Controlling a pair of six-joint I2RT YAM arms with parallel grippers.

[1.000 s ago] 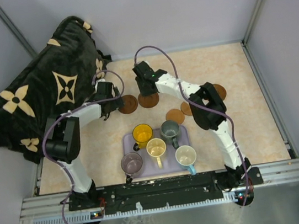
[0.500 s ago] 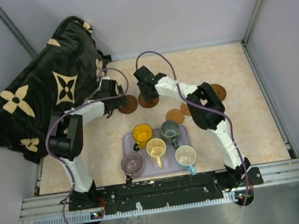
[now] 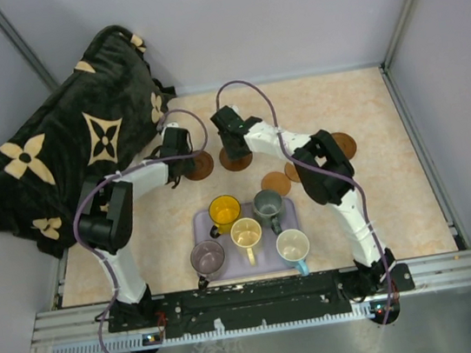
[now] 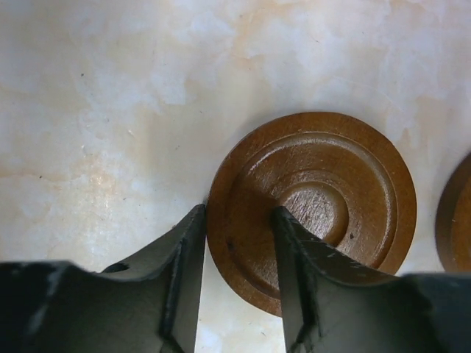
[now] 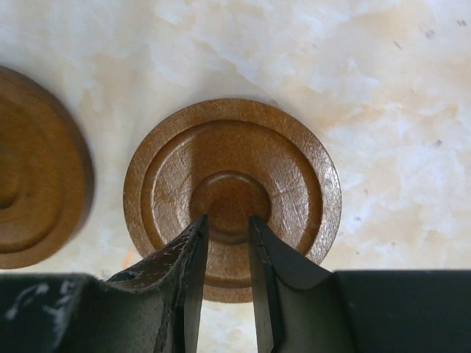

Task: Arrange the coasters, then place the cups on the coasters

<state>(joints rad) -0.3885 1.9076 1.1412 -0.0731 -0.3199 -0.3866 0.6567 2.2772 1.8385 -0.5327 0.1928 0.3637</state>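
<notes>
Marble tabletop (image 3: 398, 206): left jaws closing over rim of flat coaster (image 4: 331, 184); right jaws ajar on second coaster (image 5: 294, 169).

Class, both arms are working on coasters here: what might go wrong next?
The left tool straddles only the rim of the left coaster, so the thin disc may slip out or tip. The right tool sits over the second coaster, close beside the first; sliding either might knock the other.

Coasters (image 4: 324, 169) look like turned wood, brown, semi-gloss, finely scratched. Tabletop (image 4: 96, 95) smooth, marbled cream, faint sheen. Blanket (image 3: 65, 148) at ten o'clock plush, matt black cloth.
</notes>
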